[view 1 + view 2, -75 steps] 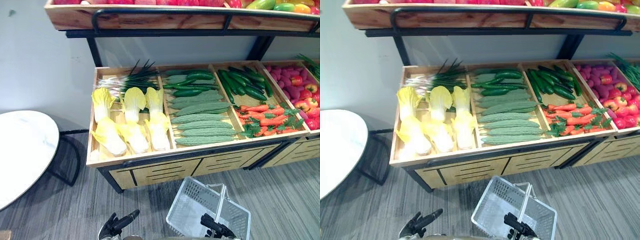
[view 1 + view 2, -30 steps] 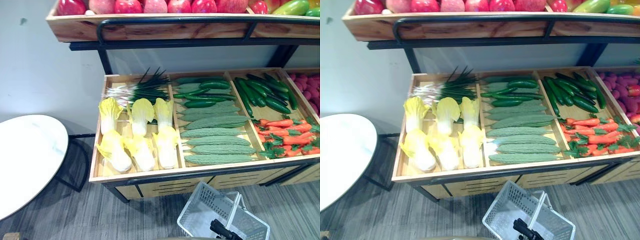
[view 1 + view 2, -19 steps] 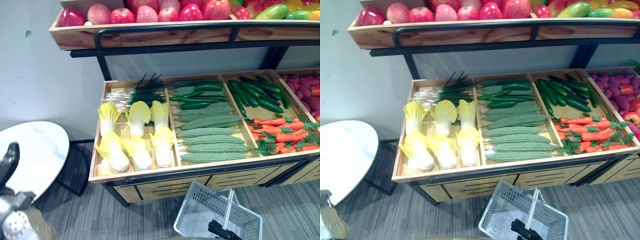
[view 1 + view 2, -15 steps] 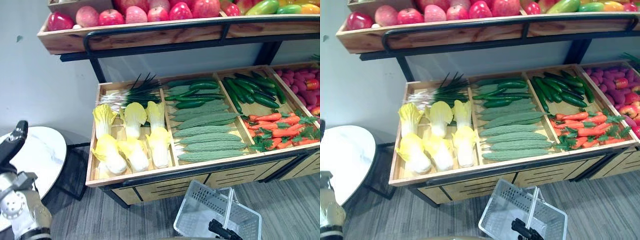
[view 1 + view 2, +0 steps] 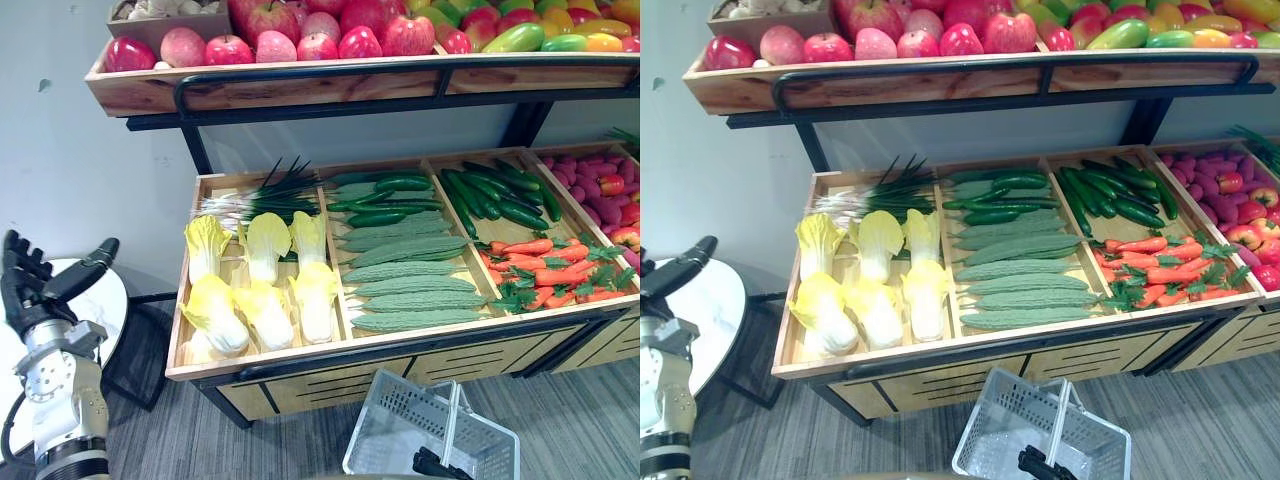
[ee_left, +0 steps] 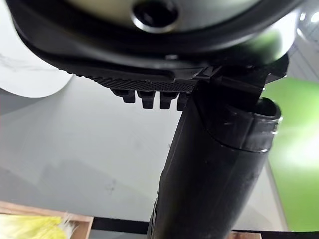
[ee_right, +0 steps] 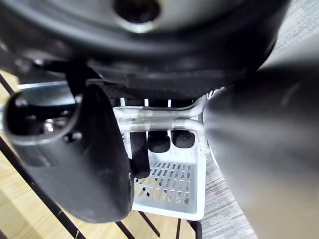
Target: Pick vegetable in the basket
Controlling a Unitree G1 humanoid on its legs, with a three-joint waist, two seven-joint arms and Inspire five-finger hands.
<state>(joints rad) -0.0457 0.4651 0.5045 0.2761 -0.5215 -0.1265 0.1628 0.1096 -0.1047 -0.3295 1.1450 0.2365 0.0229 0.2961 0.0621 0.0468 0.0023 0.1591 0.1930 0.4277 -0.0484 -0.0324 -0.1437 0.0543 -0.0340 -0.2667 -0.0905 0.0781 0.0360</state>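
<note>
My left hand (image 5: 42, 288), fingers open and empty, hangs left of the cabbages (image 5: 268, 245); my right hand (image 7: 97, 162) clasps the basket (image 5: 388, 432).

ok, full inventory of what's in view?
apples: many, red, upper shelf
green and yellow fruit: several, upper shelf right
cabbages: six, yellow, left compartment
spring onions: bunch, green, behind cabbages
bitter gourds: several, pale green, second compartment
cucumbers: several, dark green, second and third compartments
carrots: several, orange, third compartment front
purple and red fruit: many, rightmost compartment
table: one, white, left
basket: one, white, in right hand
left hand: open, raised left
right hand: curled round basket handle
</note>
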